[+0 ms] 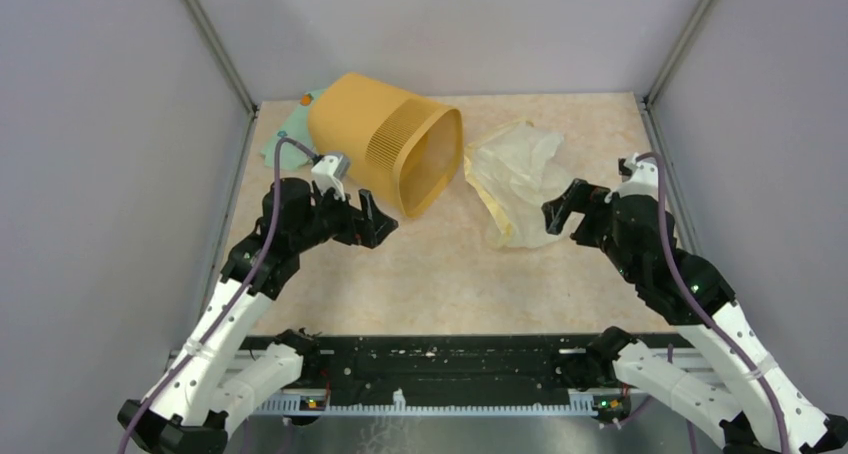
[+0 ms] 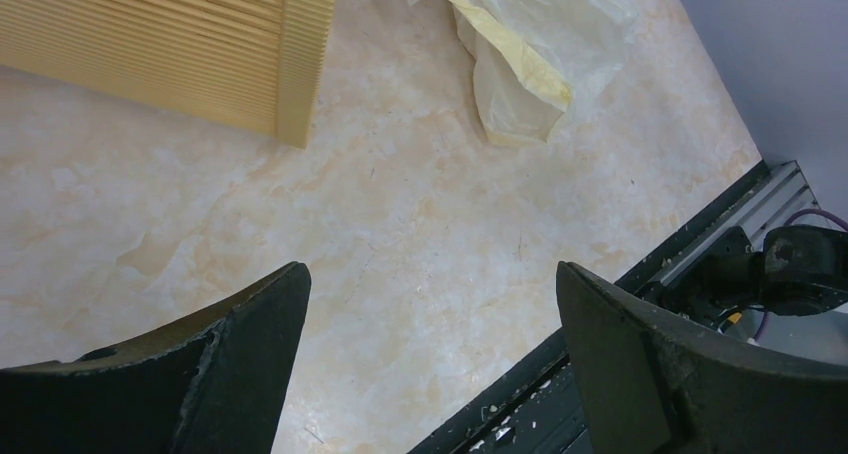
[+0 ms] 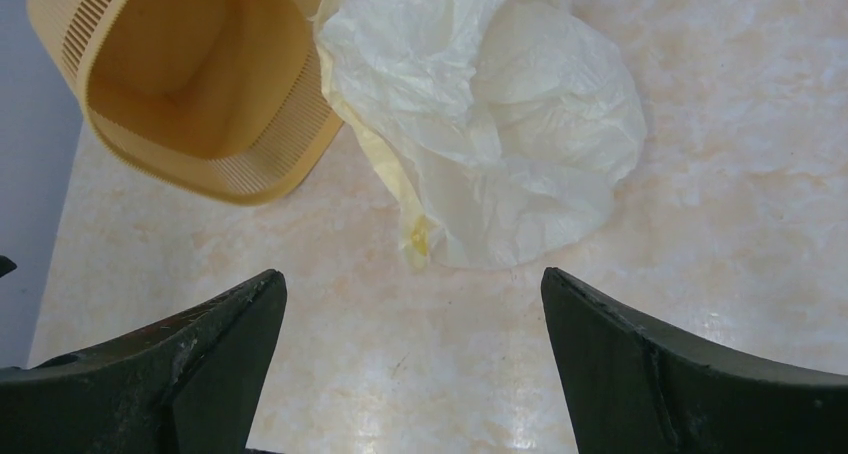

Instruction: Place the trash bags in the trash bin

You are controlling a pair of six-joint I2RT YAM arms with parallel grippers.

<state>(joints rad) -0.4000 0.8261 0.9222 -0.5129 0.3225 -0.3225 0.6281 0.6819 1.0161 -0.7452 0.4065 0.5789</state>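
Black base rail [image 1: 430,369] at the near edge, both arm bases bolted to it.

Surface [image 1: 430,284]: beige marbled top, grey walls on three sides.

Trash bin [image 1: 385,139]: orange-yellow, lying on its side at far left-centre. Mouth faces right and slightly toward the arms, and the ribbed slotted band sits at the rim. Right wrist view looks into it, and nothing shows inside.

Trash bag [image 1: 515,179]: cream translucent plastic, crumpled in a loose heap on the surface right of the bin mouth. It is fully outside the bin. Its left edge reaches the rim, but I cannot tell whether they touch. A yellower folded strip runs down its near-left side.

Mint-green cloth [image 1: 285,134]: flat on the surface behind the bin at far left, partly hidden by it.

Left claw [image 1: 377,219]: spread wide, holding nothing, high over bare surface just near-side of the bin rim and not touching it.

Right claw [image 1: 562,206]: spread wide, holding nothing, just right of the bag's near end and aimed at it, apart from the plastic.

Small orange spot [image 1: 305,100] at the cloth's far edge, too small to identify.
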